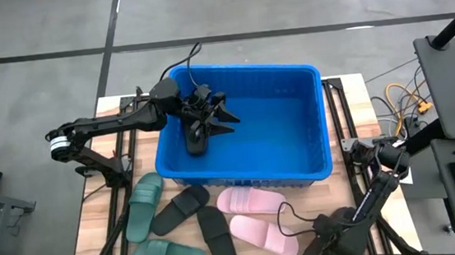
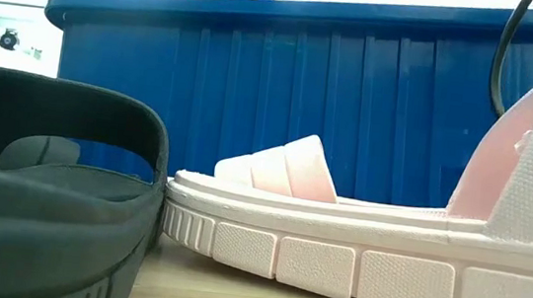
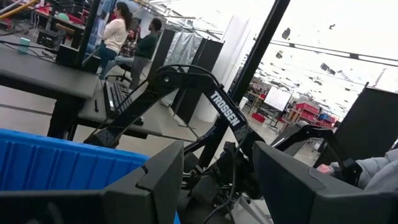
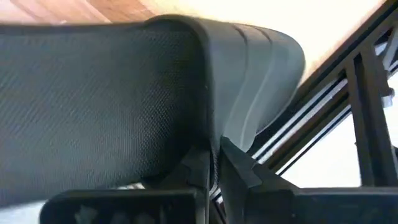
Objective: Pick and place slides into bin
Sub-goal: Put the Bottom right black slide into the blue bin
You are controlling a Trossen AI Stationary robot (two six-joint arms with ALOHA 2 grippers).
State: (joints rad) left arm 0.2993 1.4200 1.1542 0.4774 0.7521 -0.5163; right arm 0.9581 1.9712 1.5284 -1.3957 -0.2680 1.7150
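**A:** Where does each arm stand?

**B:** The left gripper (image 1: 210,112) hangs over the left part of the bin (image 1: 313,165), fingers spread, with one black slide (image 1: 196,138) lying on the bin floor right under it. I judge that slide delivered — the open fingers suit a release, not a carry.

**A:** And the right one?

**B:** The right gripper (image 4: 214,165) is low at the near right corner of the table (image 1: 96,230), and its fingers are pressed together on the edge of a black slide (image 4: 112,93) — the wrist view shows the strap's thin rim pinched between the two tips. Gripping the strap edge makes sense; the sole is too wide for those fingers.

**A:** What is left on the table?

**B:** In front of the bin, from above: two green slides (image 1: 143,205), two black slides (image 1: 207,228) and two pink slides (image 1: 250,200), lying close together, some touching. The low camera sits among them — a pink sole fills its foreground with the bin's blue wall behind.

**A:** Any risk?

**B:** The hold is on a soft rim, so the slide may swing or slip when lifted over the bin's tall wall.
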